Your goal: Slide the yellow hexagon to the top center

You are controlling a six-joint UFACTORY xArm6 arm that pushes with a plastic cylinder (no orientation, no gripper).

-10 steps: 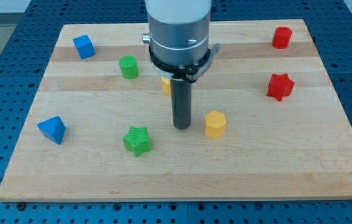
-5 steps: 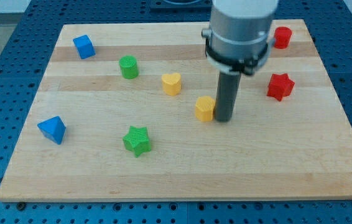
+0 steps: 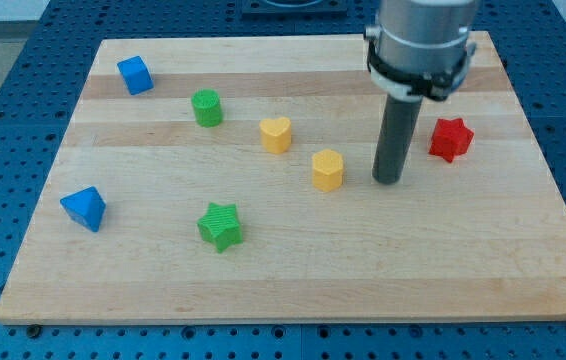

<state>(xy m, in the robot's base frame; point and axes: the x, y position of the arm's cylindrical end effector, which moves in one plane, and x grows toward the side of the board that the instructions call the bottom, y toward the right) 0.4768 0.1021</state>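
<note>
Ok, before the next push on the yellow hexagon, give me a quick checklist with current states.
1. My tip in view: ok, at the view's right of the yellow hexagon.
2. Tip touching the hexagon: not ok, a gap shows between them.
3. Tip on the side opposite the push direction (below the hexagon): not ok, it sits beside it.
4. Path toward top center: cannot tell for sure; the yellow heart lies up-left, close to the line.
5. Red star clear of the tip: ok, apart at the right.
6. Hexagon at top center: not ok, mid-board.
</note>
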